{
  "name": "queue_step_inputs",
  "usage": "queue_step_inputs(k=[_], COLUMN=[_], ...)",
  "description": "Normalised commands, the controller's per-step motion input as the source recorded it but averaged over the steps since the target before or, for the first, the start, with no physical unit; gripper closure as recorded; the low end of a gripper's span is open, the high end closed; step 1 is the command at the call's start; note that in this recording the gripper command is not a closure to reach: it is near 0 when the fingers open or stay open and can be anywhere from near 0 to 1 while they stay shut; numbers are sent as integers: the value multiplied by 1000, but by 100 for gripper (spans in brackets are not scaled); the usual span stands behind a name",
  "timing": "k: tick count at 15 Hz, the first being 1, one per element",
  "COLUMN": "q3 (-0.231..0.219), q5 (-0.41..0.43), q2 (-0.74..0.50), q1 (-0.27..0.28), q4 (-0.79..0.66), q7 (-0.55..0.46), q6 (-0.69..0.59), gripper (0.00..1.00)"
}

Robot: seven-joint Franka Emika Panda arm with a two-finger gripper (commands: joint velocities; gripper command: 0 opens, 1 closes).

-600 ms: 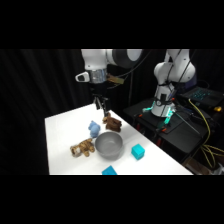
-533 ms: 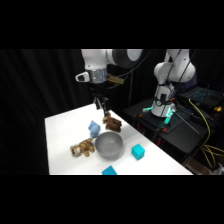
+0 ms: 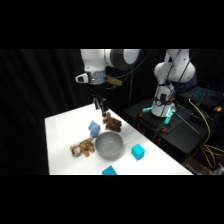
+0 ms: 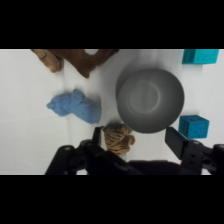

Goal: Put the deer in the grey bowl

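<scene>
Pincer (image 3: 101, 106) shifted slightly, agape above deer (image 3: 112, 122), bowl (image 3: 109, 144) unchanged

A dark brown plush deer (image 3: 112, 123) lies on a white table (image 3: 62, 130), near a plain grey bowl (image 3: 109, 144). A tan-brown striped plush toy (image 3: 82, 148) (stripes show in the wrist view), a blue toy (image 3: 93, 128) and teal cubes (image 3: 137, 151) lie around the bowl.

Blue toy (image 4: 74, 105), tan plush (image 3: 82, 148), teal cubes (image 3: 137, 151) on table (image 3: 60, 130).
</scene>
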Motion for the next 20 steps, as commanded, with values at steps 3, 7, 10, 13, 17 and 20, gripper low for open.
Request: queue_step_inputs(k=[3, 7, 10, 13, 17, 20], q3=[-90, -80, -92, -106, -98, -48], q5=[79, 22, -22, 111, 70, 126], q2=[-221, -313, -273, -140, 0, 125], q1=[-116, -83, -86, -109, -91, -19], q4=[-393, -488, -448, -349, -257, -152], q7=[-74, -15, 46, 96, 359, 497], q6=[327, 332, 320, 345, 406, 326], gripper=[0, 0, 0, 0, 0, 0])
